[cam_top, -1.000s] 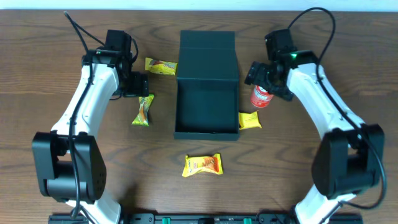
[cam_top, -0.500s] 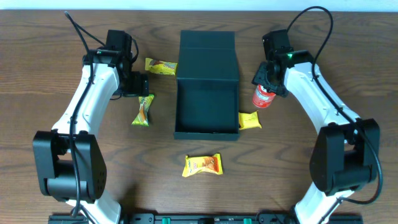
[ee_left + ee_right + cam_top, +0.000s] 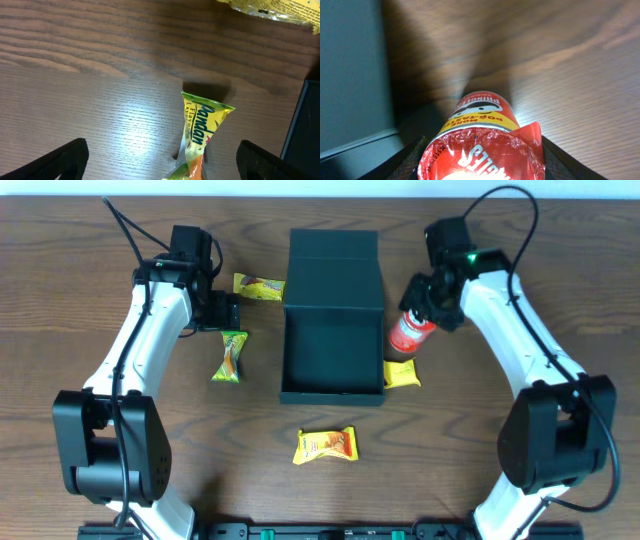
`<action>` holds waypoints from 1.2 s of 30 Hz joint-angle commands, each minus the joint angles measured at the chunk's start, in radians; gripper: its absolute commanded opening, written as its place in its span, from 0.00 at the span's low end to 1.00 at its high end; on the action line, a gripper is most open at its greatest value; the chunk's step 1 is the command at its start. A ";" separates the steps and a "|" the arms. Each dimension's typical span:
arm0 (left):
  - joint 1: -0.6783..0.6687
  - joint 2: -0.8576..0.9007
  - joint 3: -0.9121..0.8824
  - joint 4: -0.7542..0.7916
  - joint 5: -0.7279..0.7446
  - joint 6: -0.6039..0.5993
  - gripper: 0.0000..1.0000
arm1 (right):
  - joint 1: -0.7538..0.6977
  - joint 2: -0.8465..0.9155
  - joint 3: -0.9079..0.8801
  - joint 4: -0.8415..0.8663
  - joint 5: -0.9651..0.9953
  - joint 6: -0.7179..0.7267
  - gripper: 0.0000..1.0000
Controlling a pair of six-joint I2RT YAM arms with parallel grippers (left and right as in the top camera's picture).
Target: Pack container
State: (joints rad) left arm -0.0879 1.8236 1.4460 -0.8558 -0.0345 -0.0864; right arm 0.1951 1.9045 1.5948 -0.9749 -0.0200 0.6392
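The dark teal container (image 3: 333,320) stands open at the table's middle, its flap lid lying back toward the far edge; its wall also shows in the right wrist view (image 3: 350,75). My right gripper (image 3: 428,298) is shut on a red Pringles can (image 3: 408,332), held just right of the container; the can fills the right wrist view (image 3: 480,140). My left gripper (image 3: 226,313) is open above the top end of a green-yellow pandan snack packet (image 3: 229,357), which lies between the fingers in the left wrist view (image 3: 197,137).
A yellow packet (image 3: 257,286) lies left of the container's lid, its edge showing in the left wrist view (image 3: 270,7). Another yellow packet (image 3: 401,374) lies by the container's right front corner. An orange-yellow packet (image 3: 325,446) lies in front of the container.
My right gripper has closed on the Pringles can and carried it left toward the container's right wall. The left arm has barely moved.
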 commanded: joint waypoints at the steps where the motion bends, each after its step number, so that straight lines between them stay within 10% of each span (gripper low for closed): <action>1: 0.002 0.002 -0.003 0.000 -0.018 -0.016 0.95 | 0.006 -0.009 0.100 -0.037 -0.090 -0.018 0.62; 18: 0.002 0.002 -0.003 0.010 -0.018 -0.016 0.95 | 0.038 -0.006 0.253 -0.103 -0.392 0.073 0.60; 36: 0.002 0.002 -0.003 0.008 -0.018 -0.016 0.96 | 0.085 -0.004 -0.094 0.347 -0.460 0.286 0.59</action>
State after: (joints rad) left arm -0.0879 1.8236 1.4460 -0.8474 -0.0345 -0.0860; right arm 0.2665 1.8973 1.5528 -0.6361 -0.4599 0.8566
